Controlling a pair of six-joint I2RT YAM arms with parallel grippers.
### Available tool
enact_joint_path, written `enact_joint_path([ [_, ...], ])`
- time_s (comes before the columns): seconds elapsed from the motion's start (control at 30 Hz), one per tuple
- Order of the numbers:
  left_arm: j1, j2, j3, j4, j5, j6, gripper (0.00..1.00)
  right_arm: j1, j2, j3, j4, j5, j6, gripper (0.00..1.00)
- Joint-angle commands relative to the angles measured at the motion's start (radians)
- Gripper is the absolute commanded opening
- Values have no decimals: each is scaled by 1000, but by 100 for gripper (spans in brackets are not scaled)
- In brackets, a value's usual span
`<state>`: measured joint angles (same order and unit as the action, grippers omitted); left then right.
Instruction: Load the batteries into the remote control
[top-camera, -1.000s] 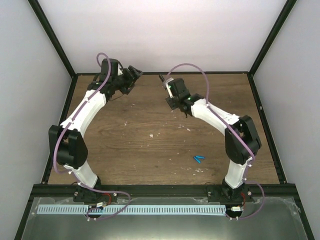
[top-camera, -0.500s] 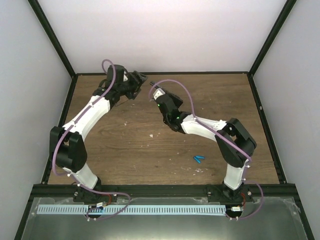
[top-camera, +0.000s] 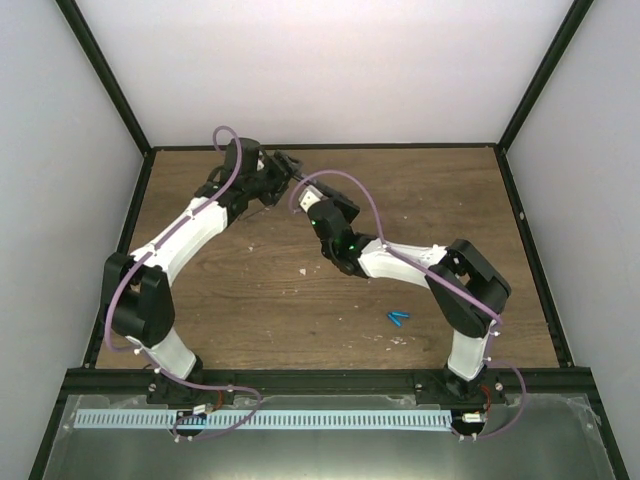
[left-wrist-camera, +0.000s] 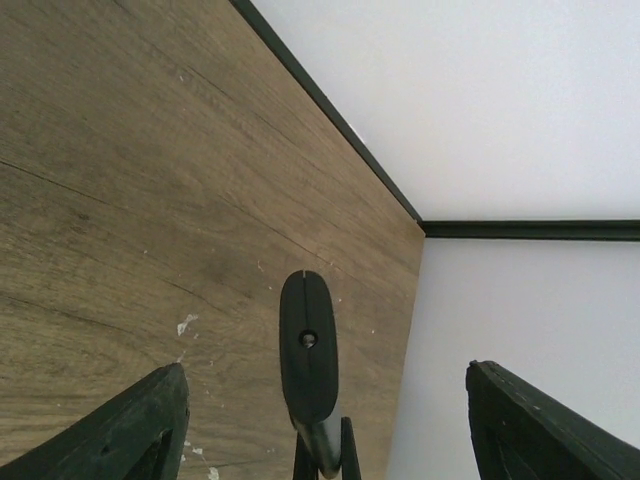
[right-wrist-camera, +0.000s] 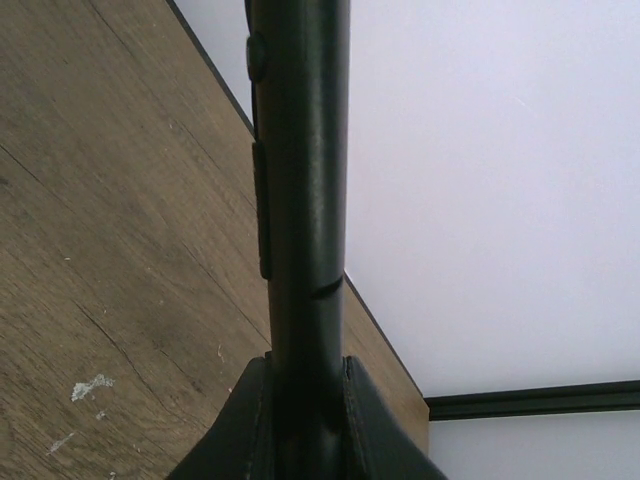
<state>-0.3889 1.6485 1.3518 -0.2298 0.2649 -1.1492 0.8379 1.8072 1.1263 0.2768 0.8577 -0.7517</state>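
Observation:
My right gripper (right-wrist-camera: 305, 385) is shut on the remote control (right-wrist-camera: 300, 200), a slim black bar that rises from between its fingers. In the top view the right gripper (top-camera: 312, 196) holds the remote (top-camera: 301, 184) in the air at the back of the table, its end pointing at my left gripper (top-camera: 287, 166). The left wrist view shows the remote's rounded end (left-wrist-camera: 307, 345) in the gap of the open left gripper (left-wrist-camera: 325, 385), clear of both fingers. The two blue batteries (top-camera: 398, 318) lie on the table at the front right.
The wooden table (top-camera: 250, 290) has a black frame rail along its back edge (top-camera: 400, 146) and white walls behind and at the sides. Small white flecks (top-camera: 304, 270) dot the wood near the middle.
My right arm has swung left with the remote, bringing its end up to the left gripper. The left gripper has shifted a little to the right to meet it. The batteries have not moved.

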Motion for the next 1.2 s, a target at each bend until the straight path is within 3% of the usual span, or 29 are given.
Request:
enact_joint_path([
  [0.0,-10,-35,-8,27,-39,0,75,19,-38,-3,44,21,-16,1],
  [0.43,-20,-4,10,23,-43,11,54,35,-42,-23,116,21,-83,1],
  [0.8,-19,34,47,-9,-40,35,48,44,-37,-38,203,13,-150,1],
  [1.17,-19,53,68,-8,-35,52,20,44,-24,-39,222,15,-156,1],
])
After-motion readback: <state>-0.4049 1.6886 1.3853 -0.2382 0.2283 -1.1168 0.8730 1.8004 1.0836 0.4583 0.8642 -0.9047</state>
